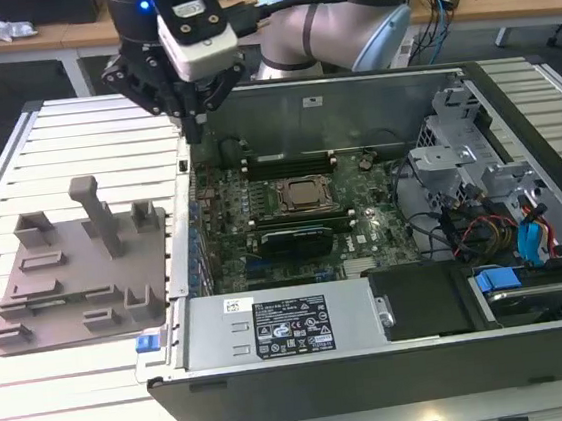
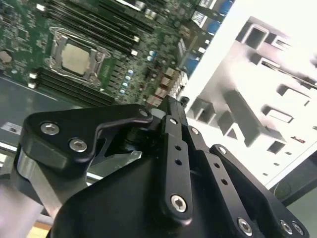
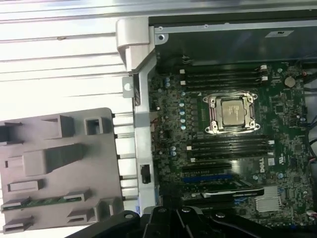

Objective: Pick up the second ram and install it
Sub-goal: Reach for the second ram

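The second ram (image 3: 44,202), a thin green stick, lies in a slot of the grey fixture plate (image 3: 59,148) beside the computer case in the first wrist view. My gripper (image 1: 195,127) hangs over the rear corner of the case on the exterior view's left, above and behind the plate (image 1: 75,262), well clear of the ram. Its fingers (image 2: 169,105) meet at the tip with nothing between them. Inside the case, the motherboard's CPU socket (image 3: 233,111) has long black slots (image 3: 223,77) on both sides of it.
The open case (image 1: 377,361) lies on a white slatted table (image 1: 82,131), with its power supply (image 1: 283,326) in front and drive cages and cables (image 1: 503,217) on the exterior view's right. An upright post (image 1: 95,215) rises from the plate. Cluttered desks stand behind.
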